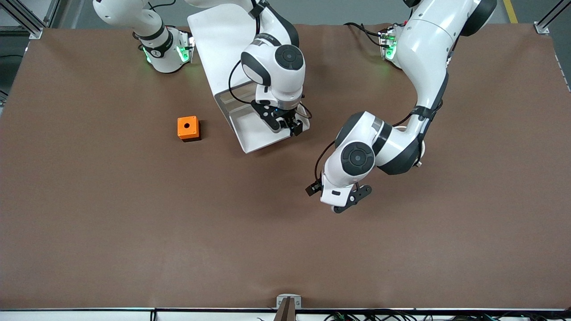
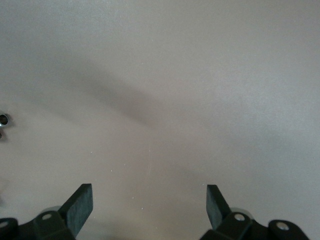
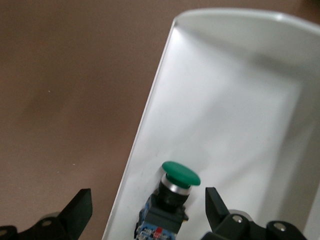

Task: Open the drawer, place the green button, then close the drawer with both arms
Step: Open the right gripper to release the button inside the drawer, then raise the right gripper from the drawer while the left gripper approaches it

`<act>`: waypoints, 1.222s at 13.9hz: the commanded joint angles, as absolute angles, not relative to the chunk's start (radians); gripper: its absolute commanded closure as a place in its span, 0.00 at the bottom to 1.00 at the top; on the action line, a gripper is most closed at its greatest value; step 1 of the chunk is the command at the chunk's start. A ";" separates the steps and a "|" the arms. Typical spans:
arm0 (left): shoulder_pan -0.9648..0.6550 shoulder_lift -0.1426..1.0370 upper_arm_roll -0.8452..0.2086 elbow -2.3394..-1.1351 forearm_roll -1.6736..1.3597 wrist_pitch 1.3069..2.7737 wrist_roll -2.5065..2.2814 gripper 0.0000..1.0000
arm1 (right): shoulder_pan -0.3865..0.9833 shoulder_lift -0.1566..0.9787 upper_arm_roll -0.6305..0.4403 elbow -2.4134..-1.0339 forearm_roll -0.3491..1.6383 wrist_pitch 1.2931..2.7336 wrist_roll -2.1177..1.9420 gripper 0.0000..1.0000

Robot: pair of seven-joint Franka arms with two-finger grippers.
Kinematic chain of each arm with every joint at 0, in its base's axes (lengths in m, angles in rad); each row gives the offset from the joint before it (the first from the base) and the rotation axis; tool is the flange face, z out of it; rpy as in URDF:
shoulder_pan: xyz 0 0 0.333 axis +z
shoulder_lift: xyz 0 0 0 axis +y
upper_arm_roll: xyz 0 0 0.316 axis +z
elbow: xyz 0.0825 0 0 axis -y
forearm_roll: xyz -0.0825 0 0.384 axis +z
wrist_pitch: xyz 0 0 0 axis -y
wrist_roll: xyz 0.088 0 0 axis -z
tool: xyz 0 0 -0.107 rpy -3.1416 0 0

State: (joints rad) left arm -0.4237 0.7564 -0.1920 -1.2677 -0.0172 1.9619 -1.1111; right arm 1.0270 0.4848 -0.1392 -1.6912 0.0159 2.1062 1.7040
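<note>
Right gripper (image 3: pixel 148 209) wide open, holding nothing, over the pulled-out drawer (image 1: pixel 254 133); green-capped button (image 3: pixel 175 192) lies inside by the side wall. Left gripper (image 2: pixel 150 202) wide open, empty, over bare bench (image 1: pixel 134 223), approx 4 o'clock of drawer.

2 white arms (image 1: pixel 428 58), black joint rings, black fingers (image 2: pixel 80 207), black cables.

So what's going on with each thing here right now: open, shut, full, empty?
Drawer: pulled out of the white cabinet, open.
Button: lying in the drawer near its side wall, not held.
Right gripper: open, over the drawer, around nothing.
Left gripper: open, empty, over bare table.
Orange box: sitting on the table beside the drawer, untouched.
</note>
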 commanded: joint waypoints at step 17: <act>-0.537 0.764 -0.201 -1.298 0.006 2.046 -1.258 0.00 | 0.560 0.193 -0.133 -1.591 0.011 1.511 0.645 0.00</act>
